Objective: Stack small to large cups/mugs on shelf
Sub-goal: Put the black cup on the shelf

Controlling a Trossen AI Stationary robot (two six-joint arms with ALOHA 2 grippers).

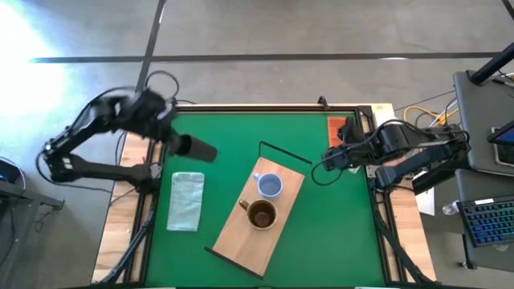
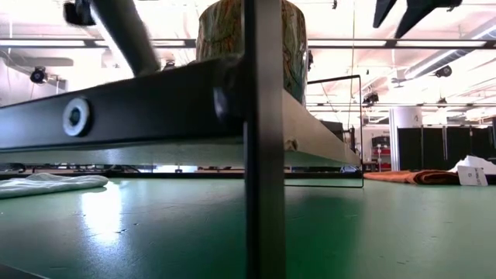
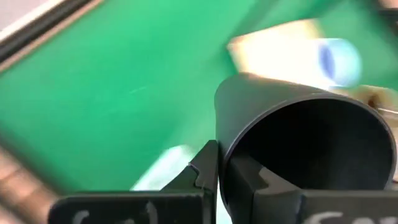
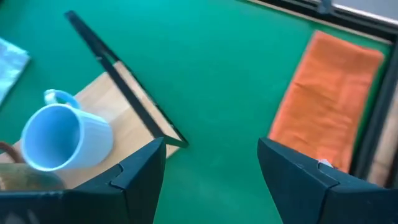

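The light-wood shelf (image 1: 241, 237) lies slantwise at the table's middle. The pale blue-white mug (image 1: 269, 185) and the brown mug (image 1: 261, 214) stand on it; the brown mug (image 2: 248, 39) also shows in the low view. My left gripper (image 1: 178, 143) is over the table's far left, shut on the dark grey cup (image 1: 199, 149). My right gripper (image 1: 320, 163) is open and empty beside the shelf's far right corner; its wrist view shows the blue mug (image 4: 62, 138) and the shelf's dark edge (image 4: 118, 81). My left gripper holds the dark cup by its rim wall (image 3: 221, 163), one finger (image 3: 204, 171) outside and one finger (image 3: 252, 183) inside the mouth. The cup is lifted clear of the table, tipped over, its mouth toward the gripper and its bottom toward the shelf.
A pale green cloth (image 1: 186, 201) lies on the table's left, below the held cup. An orange cloth (image 1: 337, 128) lies at the far right, near my right gripper (image 4: 214, 180). Bare green table (image 1: 337, 241) lies to the shelf's right.
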